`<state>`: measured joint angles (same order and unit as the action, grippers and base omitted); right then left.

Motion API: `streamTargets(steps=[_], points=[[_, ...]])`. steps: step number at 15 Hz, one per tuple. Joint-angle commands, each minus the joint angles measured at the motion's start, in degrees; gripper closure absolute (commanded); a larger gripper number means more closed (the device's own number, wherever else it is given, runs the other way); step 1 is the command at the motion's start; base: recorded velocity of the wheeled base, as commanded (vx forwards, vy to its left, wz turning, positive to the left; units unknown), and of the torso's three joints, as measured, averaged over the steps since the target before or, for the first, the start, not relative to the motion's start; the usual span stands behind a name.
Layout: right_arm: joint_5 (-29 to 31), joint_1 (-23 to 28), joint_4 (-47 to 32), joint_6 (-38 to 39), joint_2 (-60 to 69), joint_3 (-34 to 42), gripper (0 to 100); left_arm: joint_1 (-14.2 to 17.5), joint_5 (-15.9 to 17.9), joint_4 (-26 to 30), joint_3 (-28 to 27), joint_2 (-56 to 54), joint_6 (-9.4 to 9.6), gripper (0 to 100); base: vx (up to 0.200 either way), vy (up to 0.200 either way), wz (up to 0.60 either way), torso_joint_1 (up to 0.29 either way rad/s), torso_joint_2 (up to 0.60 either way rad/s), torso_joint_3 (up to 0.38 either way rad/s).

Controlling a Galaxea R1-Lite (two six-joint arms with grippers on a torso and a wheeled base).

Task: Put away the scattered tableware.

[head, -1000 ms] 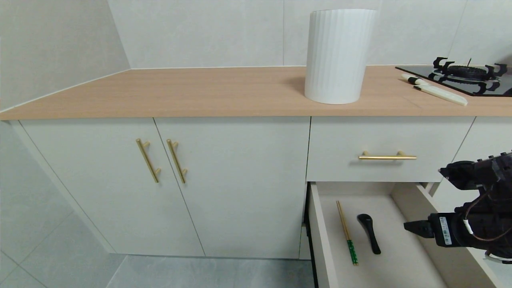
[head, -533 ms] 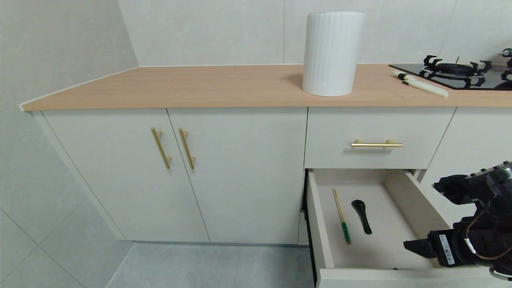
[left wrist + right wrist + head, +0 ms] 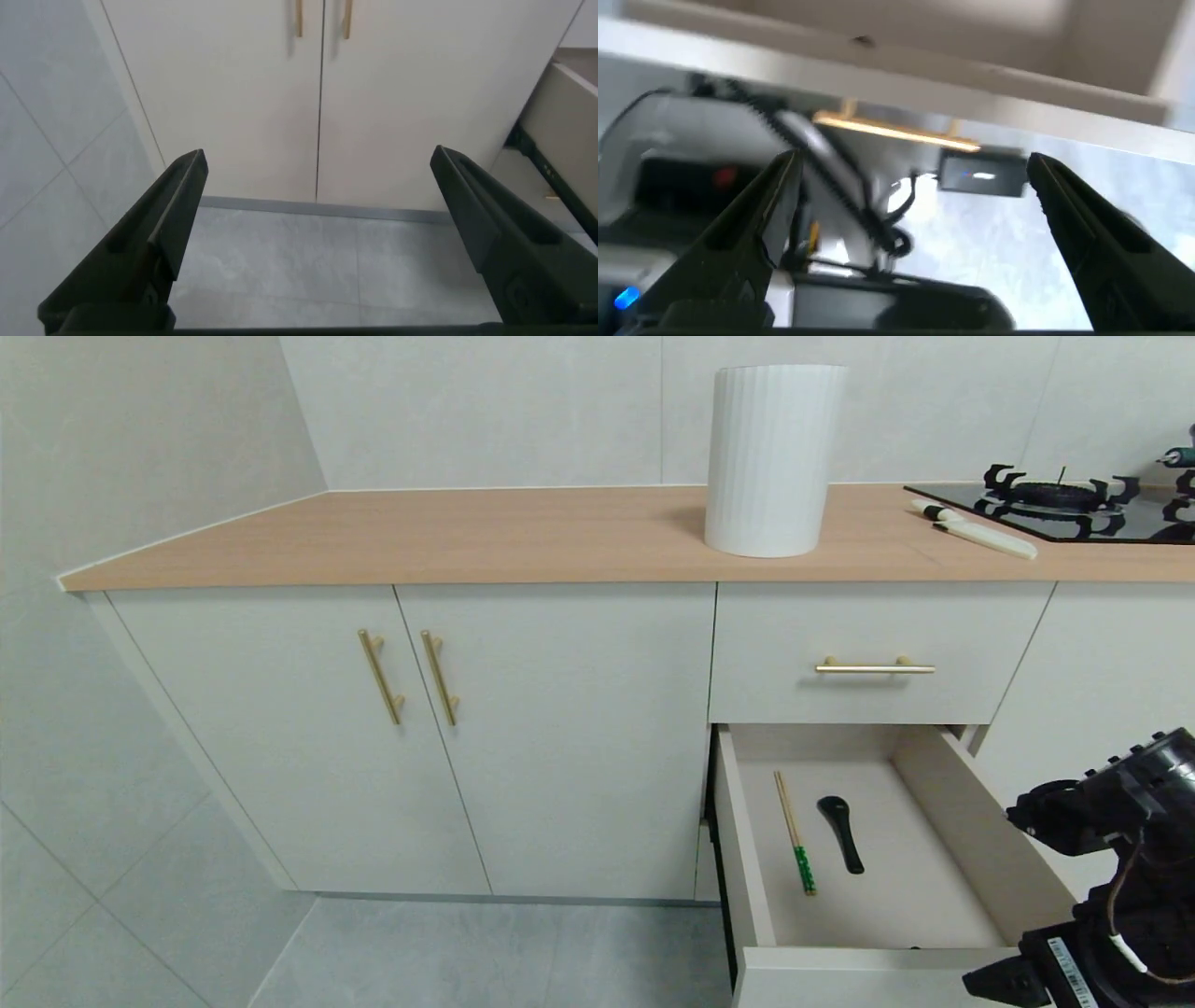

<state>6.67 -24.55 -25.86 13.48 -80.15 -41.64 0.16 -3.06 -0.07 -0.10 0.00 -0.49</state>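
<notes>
Chopsticks and black spoon are both inside the lower drawer, which is pulled out. They lie flat on its floor, side by side but apart. The chopsticks are on the robot's left, green ends toward the drawer front. The spoon's bowl points toward the back.

A pale knife with a dark band on the handle is out on the worktop. It lies flat just beside the near edge of the stove, well apart from the drawer.

Right gripper is at the drawer's front right corner, outside it. Its fingers are spread wide with nothing between them. Its wrist view looks at the drawer front from close range, with a gold bar and cables below, too blurred to tell more.

Left gripper is low over the floor, facing the cabinet doors. Its fingers are also wide apart and hold nothing. The pulled-out drawer's side shows at the edge of its view.

Rest:
- A tall white ribbed container stands upright on the worktop above the drawers.
- The upper drawer is closed, with a gold handle.
- The double cabinet doors on the robot's left are closed, with two gold handles side by side at the seam.
- The wall behind is grey tile.
</notes>
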Motion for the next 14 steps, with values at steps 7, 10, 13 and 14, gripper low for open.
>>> streamTargets(steps=[7,10,13,14], points=[[-2.89,-0.76,-3.94,2.16,-9.93,-1.95,0,0.02,-0.02,-0.01,0.01,0.00,-0.04,0,0.000,0.000,0.00,0.000,0.00,0.000],[-2.80,-0.76,-3.50,4.36,-15.74,-2.92,0,0.02,-0.02,-0.01,0.01,0.00,-0.04,0,0.000,0.000,0.00,0.000,0.00,0.000],[-2.54,-0.76,0.37,5.59,-16.26,-2.57,0,0.02,-0.02,-0.01,0.01,0.00,-0.04,0,0.000,0.000,0.00,0.000,0.00,0.000],[-2.45,-0.76,1.86,5.77,-16.17,-2.13,0,0.02,-0.02,-0.01,0.01,0.00,-0.04,0,0.000,0.000,0.00,0.000,0.00,0.000]])
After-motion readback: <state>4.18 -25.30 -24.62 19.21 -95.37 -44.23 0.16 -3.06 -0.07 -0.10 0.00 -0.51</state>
